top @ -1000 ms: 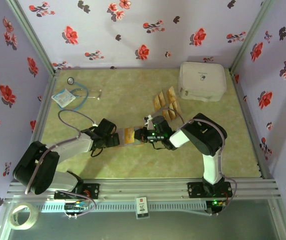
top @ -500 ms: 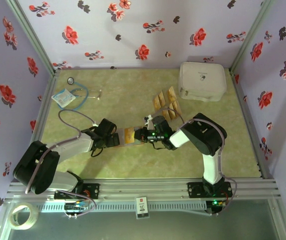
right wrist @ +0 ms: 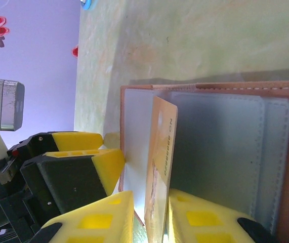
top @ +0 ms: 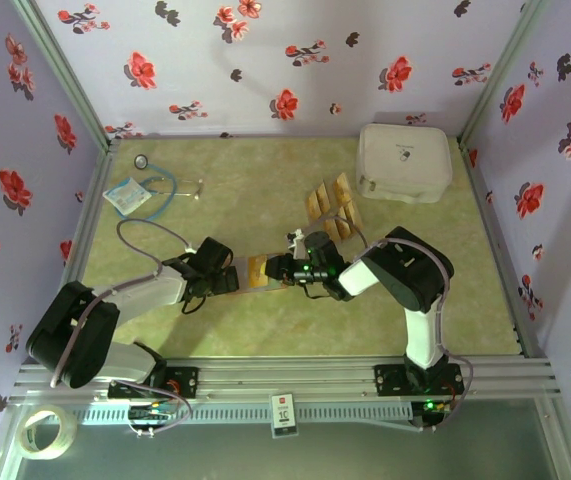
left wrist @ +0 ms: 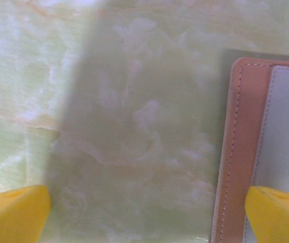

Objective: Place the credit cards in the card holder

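Orange card (right wrist: 159,167) on edge against open holder (right wrist: 225,152), we see right gripper (right wrist: 153,200) slightly apart astride it, left gripper (left wrist: 144,207) spread wide, one finger over holder edge.

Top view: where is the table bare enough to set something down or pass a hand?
Bare: back middle, between stethoscope and loose cards; near strip, between wallet and rail. Crowded: centre, where left pincer and right pincer meet at the wallet.
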`<state>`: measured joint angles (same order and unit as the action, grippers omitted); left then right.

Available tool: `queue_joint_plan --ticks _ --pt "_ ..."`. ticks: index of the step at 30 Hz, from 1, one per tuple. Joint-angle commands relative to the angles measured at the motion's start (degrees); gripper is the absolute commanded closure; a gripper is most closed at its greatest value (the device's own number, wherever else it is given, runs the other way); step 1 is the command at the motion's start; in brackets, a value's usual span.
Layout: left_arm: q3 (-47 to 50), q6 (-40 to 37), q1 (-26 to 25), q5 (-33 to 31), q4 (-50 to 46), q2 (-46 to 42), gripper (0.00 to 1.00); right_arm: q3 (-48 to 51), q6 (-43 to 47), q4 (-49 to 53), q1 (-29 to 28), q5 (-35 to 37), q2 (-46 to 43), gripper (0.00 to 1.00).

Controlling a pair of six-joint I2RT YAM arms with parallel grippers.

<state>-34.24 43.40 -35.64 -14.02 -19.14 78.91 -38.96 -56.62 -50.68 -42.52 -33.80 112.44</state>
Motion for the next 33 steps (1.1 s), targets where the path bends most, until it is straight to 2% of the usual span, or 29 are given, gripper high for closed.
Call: queue_joint_plan --ticks 1,11,16,24,26,33 --pt "0.5 0.9 -0.3 0.0 -1.7 1.5 0.0 2.0 1.3 6.9 0.1 1.8 0.1 0.78" --pt "0.5 0.8 -0.3 0.0 -1.7 1.5 0.0 2.3 1.8 7.9 0.2 2.6 0.1 0.8" --pt "0.7 0.8 -0.3 0.0 -1.4 1.7 0.0 1.3 2.1 9.4 0.2 2.3 0.6 0.89" --pt "0.7 0.8 -0.3 0.0 -1.2 1.9 0.0 0.2 2.5 10.5 0.0 1.6 0.9 0.88" --pt "0.7 0.8 -0.3 0.0 -1.2 1.9 0.0 -0.1 2.6 10.9 -0.2 1.5 0.9 0.86" --pt "0.7 0.9 -0.3 0.1 -0.8 2.0 0.0 -1.0 4.1 14.5 -0.2 2.1 -0.9 0.68"
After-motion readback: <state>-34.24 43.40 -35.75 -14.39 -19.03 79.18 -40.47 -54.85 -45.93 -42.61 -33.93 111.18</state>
